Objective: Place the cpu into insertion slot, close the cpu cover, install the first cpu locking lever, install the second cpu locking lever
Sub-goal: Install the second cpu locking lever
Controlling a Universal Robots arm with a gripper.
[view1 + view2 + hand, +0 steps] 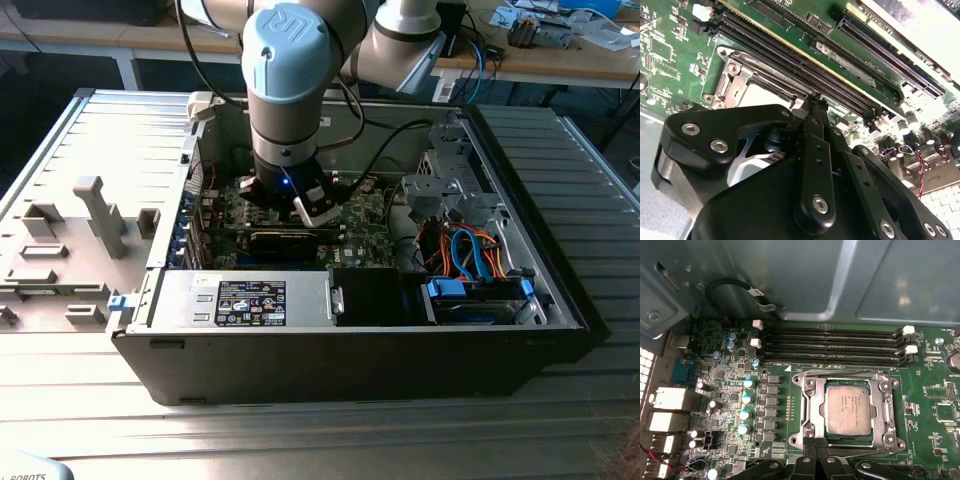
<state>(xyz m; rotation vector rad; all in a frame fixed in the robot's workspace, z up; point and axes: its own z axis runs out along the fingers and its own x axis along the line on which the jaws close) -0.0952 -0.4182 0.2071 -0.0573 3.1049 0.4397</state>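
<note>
The cpu (pixel 847 410), a flat square chip with a dull grey top, lies in the insertion slot (pixel 801 439) on the green board. The silver cpu cover (pixel 812 405) lies flat around it, its window framing the chip. My gripper (pixel 816 444) is shut, fingertips pressed together at the edge of the socket frame beside the chip; nothing shows between them. In the second wrist view the gripper (pixel 815 99) points at the socket's rim, with the cover (pixel 737 75) and a patch of the chip (pixel 757 95) just beyond it. In the exterior view the gripper (pixel 310 208) is low inside the open computer case.
Several long black memory slots (pixel 832 345) run beside the socket. Capacitors (pixel 746 400) and rear port blocks (pixel 670 400) stand on its other side. The case wall (pixel 840 280) rises behind. In the exterior view's right are a drive cage (pixel 440 190) and coloured cables (pixel 470 250).
</note>
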